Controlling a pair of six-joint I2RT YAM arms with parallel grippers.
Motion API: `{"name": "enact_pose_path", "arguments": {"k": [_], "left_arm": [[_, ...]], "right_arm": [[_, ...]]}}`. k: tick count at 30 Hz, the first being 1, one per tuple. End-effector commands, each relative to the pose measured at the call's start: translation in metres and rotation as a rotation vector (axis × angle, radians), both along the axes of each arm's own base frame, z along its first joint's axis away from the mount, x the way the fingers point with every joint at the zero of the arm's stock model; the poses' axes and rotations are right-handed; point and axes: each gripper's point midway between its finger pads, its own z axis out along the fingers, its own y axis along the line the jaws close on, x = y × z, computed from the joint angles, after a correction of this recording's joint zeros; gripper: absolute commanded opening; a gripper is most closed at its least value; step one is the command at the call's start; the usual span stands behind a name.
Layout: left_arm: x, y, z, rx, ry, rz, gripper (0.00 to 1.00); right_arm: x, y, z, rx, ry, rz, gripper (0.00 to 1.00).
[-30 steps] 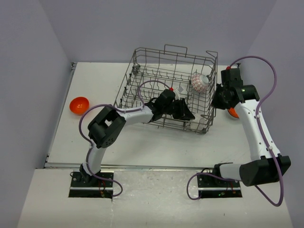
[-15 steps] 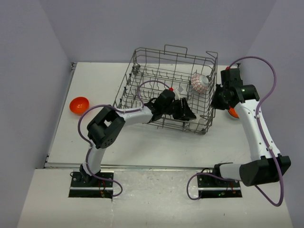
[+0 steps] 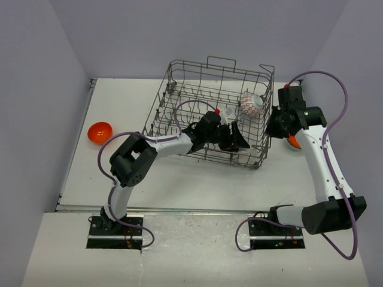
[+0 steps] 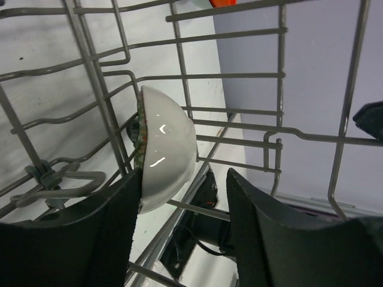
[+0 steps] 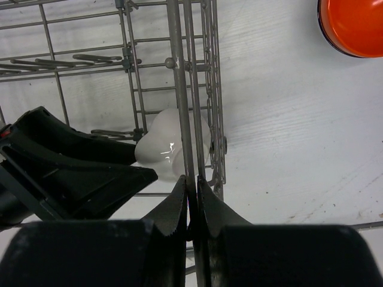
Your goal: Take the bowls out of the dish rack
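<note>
The left fingers (image 4: 78, 239) are spread wide inside the rack (image 5: 178, 89), holding nothing. Just past their tips a white bowl (image 4: 164, 149) stands on its edge among the wires, close against the rack's right wall. Its plain outside bulges toward the gap between the fingers, and a greenish pattern shows along the inner rim. Its lower edge sits right at the tip of one finger, though I cannot tell whether the two are touching. From above, the left arm (image 3: 173, 142) reaches over the rack's near wall and lies low across the inside.

On the other side, the right fingers (image 5: 173, 215) are pressed together on the top rail of the rack's right wall, pinching it from outside. Through that wall the same bowl's white back is visible, with the dark left fingers just beside it.

The rack sits toward the far middle of the table (image 3: 179, 179). An orange bowl (image 5: 353, 24) rests on the table just outside the rack's right wall, near the right arm. A second orange bowl (image 3: 100, 131) sits at the table's left edge, well apart from the rack.
</note>
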Motion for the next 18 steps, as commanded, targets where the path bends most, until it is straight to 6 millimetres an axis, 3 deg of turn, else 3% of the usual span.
{"name": "enact_pose_path", "arguments": {"k": [1, 3, 5, 7, 12, 14, 16, 18], "left_arm": [[-0.007, -0.010, 0.040, -0.192, -0.013, -0.065, 0.57], [-0.003, -0.010, 0.027, -0.130, 0.003, -0.048, 0.52], [-0.001, 0.000, 0.008, 0.015, 0.037, -0.010, 0.53], [0.011, 0.012, 0.005, 0.101, -0.021, 0.056, 0.56], [0.001, 0.007, -0.006, 0.077, 0.057, -0.018, 0.63], [-0.002, -0.001, 0.000, 0.052, 0.056, -0.042, 0.64], [-0.006, -0.006, 0.005, 0.029, 0.062, -0.064, 0.51], [-0.009, -0.012, 0.024, -0.076, 0.047, -0.091, 0.19]], "right_arm": [[0.013, 0.010, 0.031, 0.045, -0.117, 0.013, 0.00], [0.013, 0.010, 0.030, 0.046, -0.116, 0.013, 0.00], [0.012, 0.009, 0.030, 0.043, -0.116, 0.012, 0.00], [0.012, 0.009, 0.029, 0.043, -0.111, 0.012, 0.00], [0.013, 0.011, 0.028, 0.049, -0.113, 0.017, 0.00], [0.014, 0.011, 0.031, 0.049, -0.120, 0.014, 0.00], [0.014, 0.010, 0.032, 0.043, -0.123, 0.015, 0.00], [0.014, 0.010, 0.031, 0.043, -0.120, 0.014, 0.00]]}}
